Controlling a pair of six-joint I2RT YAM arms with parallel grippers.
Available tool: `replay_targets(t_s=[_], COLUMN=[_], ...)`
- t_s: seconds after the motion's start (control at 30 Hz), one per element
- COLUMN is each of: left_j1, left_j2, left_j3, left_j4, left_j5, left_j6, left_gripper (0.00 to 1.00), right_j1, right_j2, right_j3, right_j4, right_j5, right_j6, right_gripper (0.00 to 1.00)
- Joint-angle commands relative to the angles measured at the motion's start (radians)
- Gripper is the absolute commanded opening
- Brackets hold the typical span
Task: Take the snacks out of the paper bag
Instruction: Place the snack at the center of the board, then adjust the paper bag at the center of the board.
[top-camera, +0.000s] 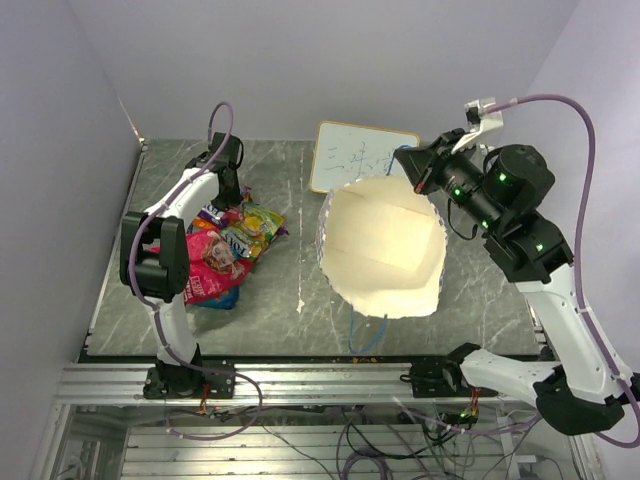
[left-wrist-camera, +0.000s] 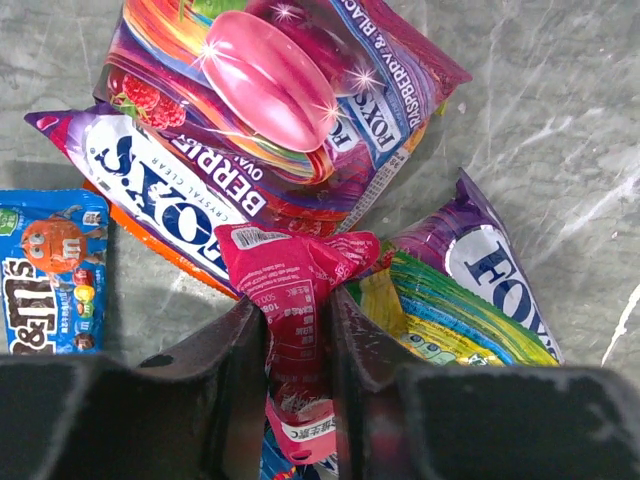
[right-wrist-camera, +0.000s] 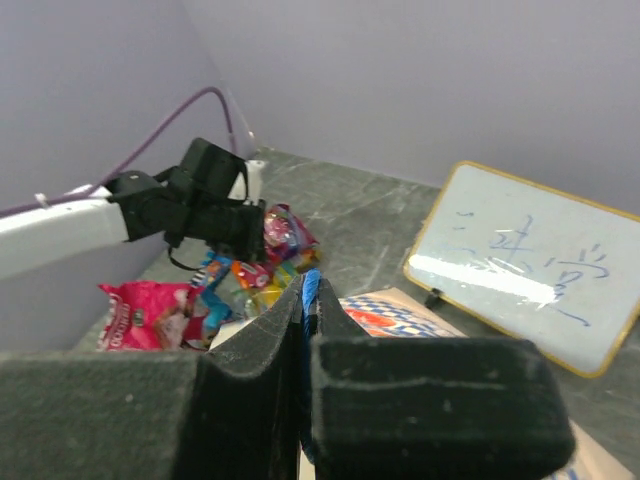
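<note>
Several snacks (top-camera: 235, 235) lie in a pile on the table, left of the paper bag (top-camera: 385, 250). The bag is held up with its open mouth toward the top camera, and its cream inside shows no packets. My left gripper (left-wrist-camera: 300, 335) hangs low over the pile, opening around a crumpled pink-red packet (left-wrist-camera: 295, 275). Around it lie a purple Fox's packet (left-wrist-camera: 270, 90), a blue M&M's packet (left-wrist-camera: 50, 270) and a yellow-green packet (left-wrist-camera: 440, 310). My right gripper (right-wrist-camera: 311, 292) is shut on the bag's blue cord handle (right-wrist-camera: 312, 285) at the bag's far rim.
A white signboard (top-camera: 360, 155) with a yellow frame stands behind the bag, close to my right gripper (top-camera: 412, 165). A large pink packet (top-camera: 210, 260) lies by the left arm's lower link. The bag's second blue handle (top-camera: 368, 335) hangs toward the near edge.
</note>
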Motion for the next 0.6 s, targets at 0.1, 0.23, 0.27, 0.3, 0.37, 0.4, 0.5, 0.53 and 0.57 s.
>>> replay_targets(t_s=[0.1,0.23,0.27,0.3,0.37,0.4,0.5,0.53,0.57], left_j1=[0.012,0.011,0.011,0.011,0.011,0.011,0.008,0.006,0.004], left_j2=[-0.007,-0.036,-0.042,-0.049,-0.065,-0.077,-0.122,-0.136,-0.147], left_j3=[-0.006,0.02,0.038,0.053,0.074,0.08,0.075,0.071,0.07], left_j4=[0.014,-0.009,-0.032,-0.051,-0.072,-0.077,-0.073,-0.066,-0.061], left_j5=[0.036,0.041,0.029,0.026,0.048,0.066,0.123,0.139,0.153], left_j6=[-0.024,-0.025,-0.03,-0.042,-0.057,-0.071,-0.128,-0.141,-0.154], left_gripper=[0.66,0.93,0.97,1.0,1.0,0.99,0.99,1.0,0.99], right_j1=[0.0,-0.013,-0.032,-0.063,-0.157,-0.226,-0.339,-0.358,-0.374], right_j2=[0.076,0.137,0.155,0.176,0.225,0.246,0.317,0.342,0.361], right_j3=[0.035,0.073,0.081,0.1,0.133,0.146,0.181,0.191,0.201], right_j4=[-0.028,-0.123,-0.149,-0.179,-0.245,-0.264,-0.3,-0.311,-0.316], right_j5=[0.103,0.308,0.334,0.345,0.313,0.289,0.2,0.189,0.184], right_j6=[0.166,0.188,0.187,0.192,0.2,0.203,0.169,0.148,0.121], right_gripper=[0.0,0.0,0.0,0.0,0.0,0.0,0.0,0.0,0.0])
